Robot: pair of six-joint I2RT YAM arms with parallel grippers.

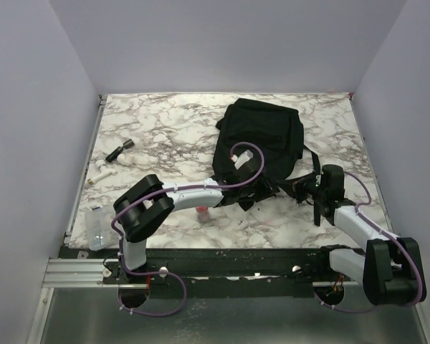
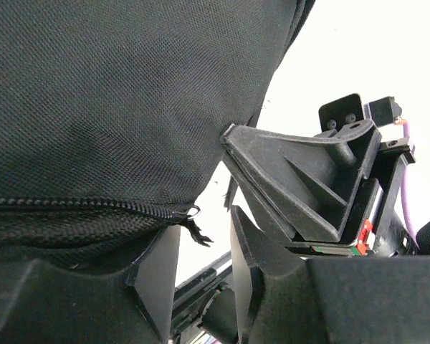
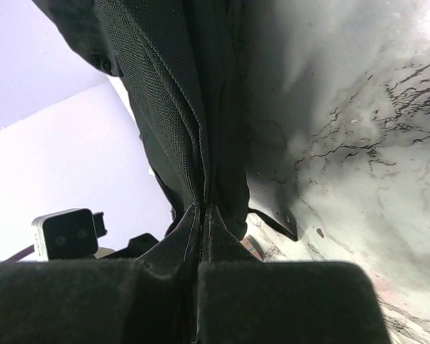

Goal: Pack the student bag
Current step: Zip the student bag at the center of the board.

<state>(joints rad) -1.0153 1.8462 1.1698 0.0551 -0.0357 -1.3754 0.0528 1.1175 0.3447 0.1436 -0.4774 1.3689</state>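
The student bag (image 1: 261, 137) lies at the back middle of the marble table, a big black fabric backpack. In the left wrist view its mesh side (image 2: 115, 107) fills the upper left, with a zip line and a zip pull (image 2: 194, 223) hanging at its end. My left gripper (image 2: 204, 247) is open at the bag's near edge (image 1: 248, 186); the pull's end hangs between the fingertips. My right gripper (image 3: 203, 209) is shut on a fold of the bag's fabric (image 3: 179, 122), at the bag's near right corner (image 1: 304, 188).
At the table's left lie a small black cylinder (image 1: 119, 151), a white piece (image 1: 100, 172) and a clear plastic item (image 1: 97, 228). A small pink object (image 1: 203, 213) sits under the left forearm. Black straps (image 1: 312, 161) trail at the bag's right. Grey walls close in on three sides.
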